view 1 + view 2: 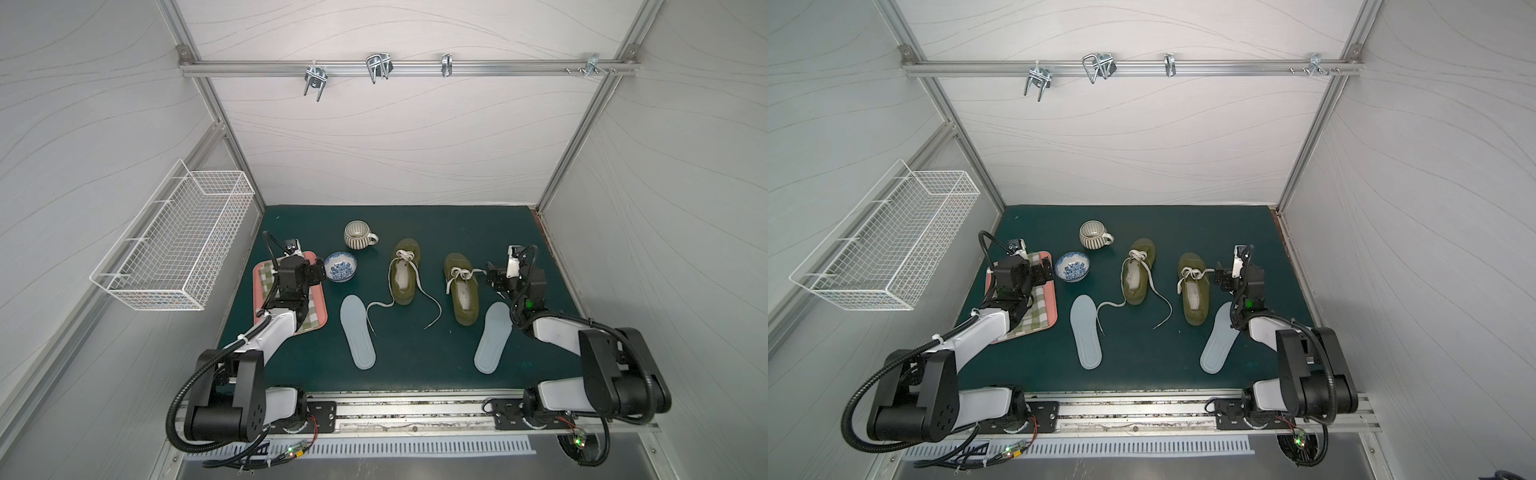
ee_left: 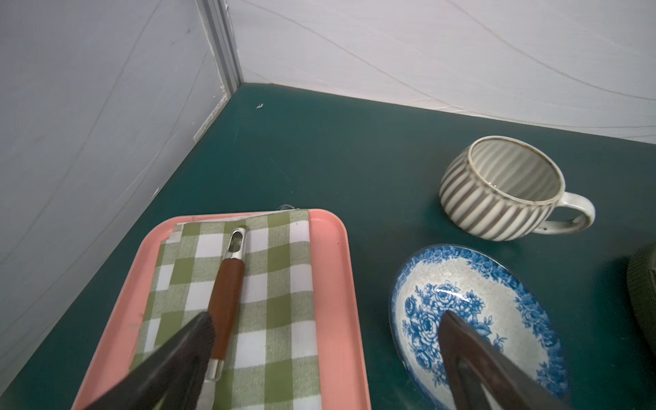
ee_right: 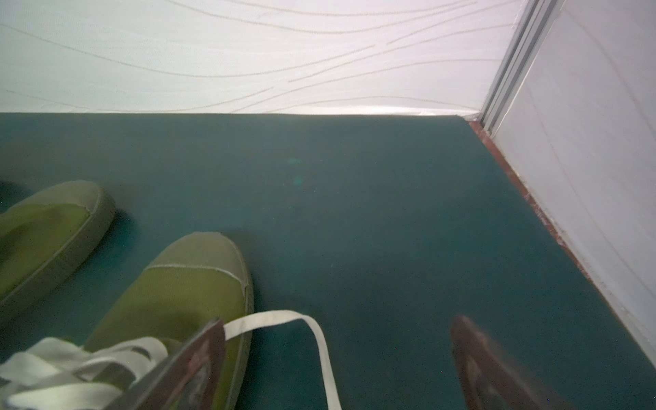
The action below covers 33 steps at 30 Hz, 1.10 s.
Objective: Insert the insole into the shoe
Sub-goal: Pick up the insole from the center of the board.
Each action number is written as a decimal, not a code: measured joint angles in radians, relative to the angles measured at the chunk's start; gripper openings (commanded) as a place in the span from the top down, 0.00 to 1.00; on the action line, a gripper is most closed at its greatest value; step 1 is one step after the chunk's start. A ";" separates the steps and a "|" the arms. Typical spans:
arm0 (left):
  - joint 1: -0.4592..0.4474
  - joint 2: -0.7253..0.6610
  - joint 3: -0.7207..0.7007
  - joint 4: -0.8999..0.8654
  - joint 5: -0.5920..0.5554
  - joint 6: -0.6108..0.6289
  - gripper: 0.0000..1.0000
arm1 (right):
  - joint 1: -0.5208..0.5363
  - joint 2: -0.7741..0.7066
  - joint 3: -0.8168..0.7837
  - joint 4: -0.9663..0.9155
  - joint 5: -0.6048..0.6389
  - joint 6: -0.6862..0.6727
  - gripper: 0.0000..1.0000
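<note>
Insoles lay flat on the green desk [image 1: 415, 374] in the lower middle of both top views, neither inserted. The left insole [image 1: 357, 332] had a trailing lace [image 1: 430, 307] end against its edge, and the right insole [image 1: 492, 336] lay just beside the heel of the right shoe [image 1: 461, 291]. Lifting the left one risked dragging that lace and the centre shoe [image 1: 404, 272]. An unbraced shoe would likely slide. At mid-right the folded right arm held its right pincer [image 1: 495, 279] spread wide and empty beside the shoe's bow, whose loop could snag. At mid-left the left pincer [image 1: 319, 269], also wide and empty, hovered between pink tray [image 1: 320, 328] and patterned bowl [image 1: 340, 267].
</note>
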 measured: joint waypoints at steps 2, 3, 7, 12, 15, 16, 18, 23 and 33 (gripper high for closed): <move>-0.023 -0.002 0.056 -0.126 -0.014 -0.008 0.01 | 0.010 -0.051 0.047 -0.095 0.034 -0.002 0.01; -0.040 -0.002 0.088 -0.186 -0.021 -0.009 0.01 | 0.013 -0.069 0.072 -0.139 0.047 -0.002 0.01; -0.134 -0.011 0.228 -0.420 -0.066 -0.003 0.01 | 0.047 -0.149 0.206 -0.345 0.088 -0.002 0.01; -0.185 -0.069 0.299 -0.669 -0.066 -0.055 0.06 | 0.159 -0.239 0.298 -0.561 0.096 -0.006 0.01; -0.191 -0.107 0.299 -0.793 -0.031 -0.124 0.09 | 0.247 -0.254 0.344 -0.690 0.090 0.014 0.01; -0.196 -0.117 0.298 -0.830 -0.010 -0.155 0.10 | 0.276 -0.254 0.361 -0.729 0.087 0.026 0.01; -0.220 -0.131 0.290 -0.869 0.023 -0.202 0.13 | 0.346 -0.252 0.398 -0.808 0.080 0.065 0.01; -0.299 -0.119 0.215 -0.896 0.093 -0.316 0.15 | 0.518 -0.227 0.463 -0.928 0.069 0.208 0.01; -0.319 -0.034 0.105 -0.880 0.208 -0.414 0.23 | 0.743 -0.110 0.451 -0.967 0.045 0.418 0.01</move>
